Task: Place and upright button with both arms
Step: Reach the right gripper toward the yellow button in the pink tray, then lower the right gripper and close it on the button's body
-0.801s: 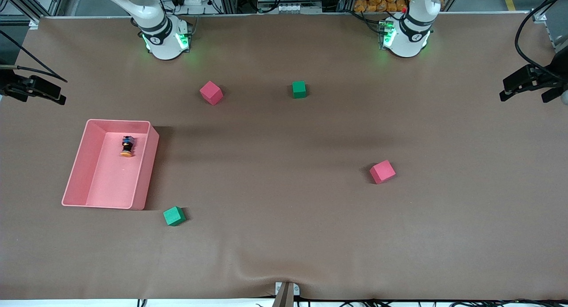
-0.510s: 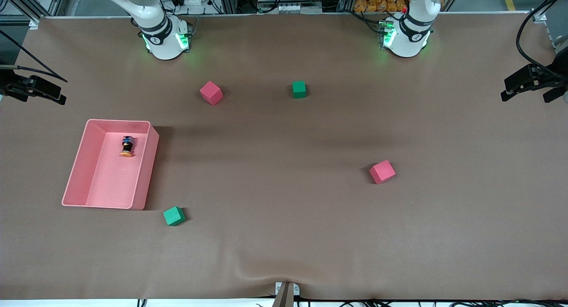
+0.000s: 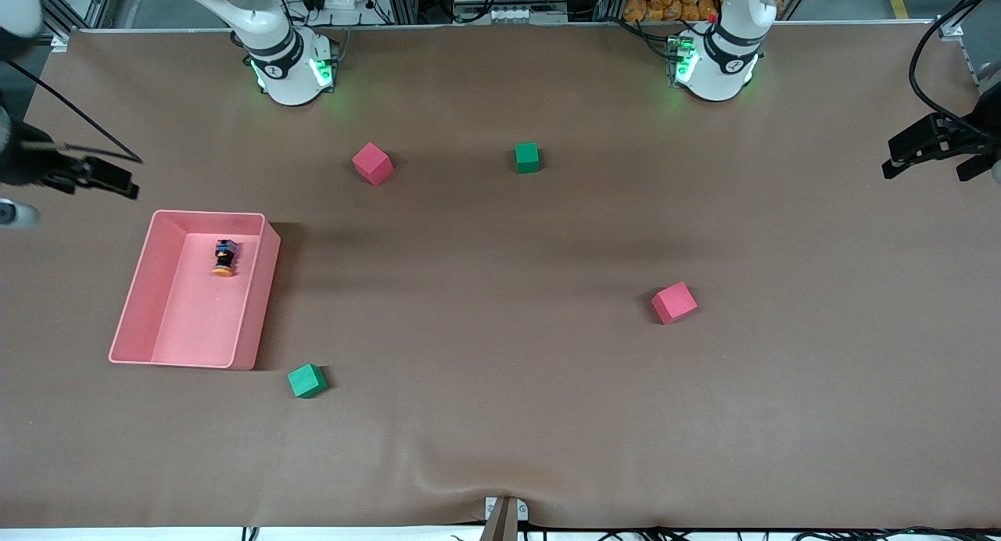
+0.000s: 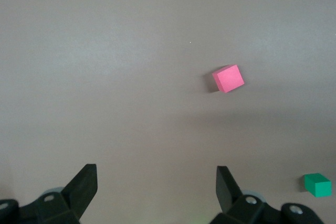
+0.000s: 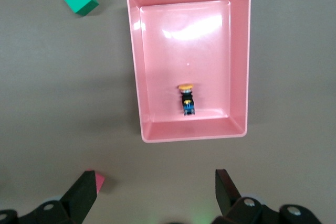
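Down at the right arm's end of the table [image 3: 500, 431] sits a pink tray [image 3: 133, 291], and the button [image 3: 224, 257] lies on its side inside it, in the part of the tray farther from the front camera, its orange cap pointing toward that camera. Up in the air near the tray hangs the right pincer [image 5: 152, 195], its fingers spread wide apart and holding nothing; the tray and button show plainly beneath it in the right wrist view. At the other end the left pincer [image 4: 157, 190] hangs over bare table, fingers likewise wide apart and empty, with a pink cube [image 4: 228, 78] and a green cube [image 4: 317, 184] in its wrist view. Four foam cubes dot the table, two pink [image 3: 372, 163] [image 3: 673, 302] and two green [image 3: 527, 157] [image 3: 306, 381], all clear of the tray.
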`<state>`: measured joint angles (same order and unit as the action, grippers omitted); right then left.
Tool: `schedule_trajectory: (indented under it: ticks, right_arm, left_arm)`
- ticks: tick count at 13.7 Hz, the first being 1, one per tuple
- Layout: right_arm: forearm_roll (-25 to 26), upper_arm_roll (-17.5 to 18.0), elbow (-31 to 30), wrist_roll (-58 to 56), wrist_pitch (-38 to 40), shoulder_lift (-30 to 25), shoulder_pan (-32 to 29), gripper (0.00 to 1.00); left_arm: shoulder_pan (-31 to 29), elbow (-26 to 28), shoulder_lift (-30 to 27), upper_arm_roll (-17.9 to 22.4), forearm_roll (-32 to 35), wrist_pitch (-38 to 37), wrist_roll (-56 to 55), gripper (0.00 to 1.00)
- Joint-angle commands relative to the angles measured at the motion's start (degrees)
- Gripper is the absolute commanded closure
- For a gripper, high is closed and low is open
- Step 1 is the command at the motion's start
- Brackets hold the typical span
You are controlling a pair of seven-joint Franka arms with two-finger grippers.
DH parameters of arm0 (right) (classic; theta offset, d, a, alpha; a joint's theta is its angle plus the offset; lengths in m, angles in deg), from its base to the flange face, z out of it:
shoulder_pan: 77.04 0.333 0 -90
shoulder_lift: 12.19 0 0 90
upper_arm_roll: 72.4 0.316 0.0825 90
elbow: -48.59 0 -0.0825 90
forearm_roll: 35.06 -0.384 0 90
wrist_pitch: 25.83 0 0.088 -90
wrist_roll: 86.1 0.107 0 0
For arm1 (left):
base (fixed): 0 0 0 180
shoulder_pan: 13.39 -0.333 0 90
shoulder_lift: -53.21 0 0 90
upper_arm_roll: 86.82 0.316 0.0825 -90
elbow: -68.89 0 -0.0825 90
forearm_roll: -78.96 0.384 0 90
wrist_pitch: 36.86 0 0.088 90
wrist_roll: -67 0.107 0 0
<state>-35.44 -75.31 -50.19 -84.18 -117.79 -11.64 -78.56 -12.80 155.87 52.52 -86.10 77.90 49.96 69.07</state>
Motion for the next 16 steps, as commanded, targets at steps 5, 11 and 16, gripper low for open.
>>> schedule_trajectory:
  ticks: [5, 11, 16]
  right_arm:
    - [-0.15, 0.27, -7.39, -7.46, -15.68, 9.79, -5.16, 0.0]
    - [-0.32, 0.27, -19.57, -7.28, -32.28, 15.35, -5.87, 0.0]
    - [-0.76, 0.36, -30.84, -3.61, -46.63, 15.61, -5.96, 0.0]
  left_arm:
    - [-0.58, -1.02, 0.69, -2.75, 0.8, -0.16, 1.08, 0.0]
    - [-1.64, -1.29, 0.08, -2.39, 1.14, -0.42, 1.09, 0.0]
    - [-1.55, -2.34, -0.28, -2.31, 2.02, -2.09, 0.83, 0.0]
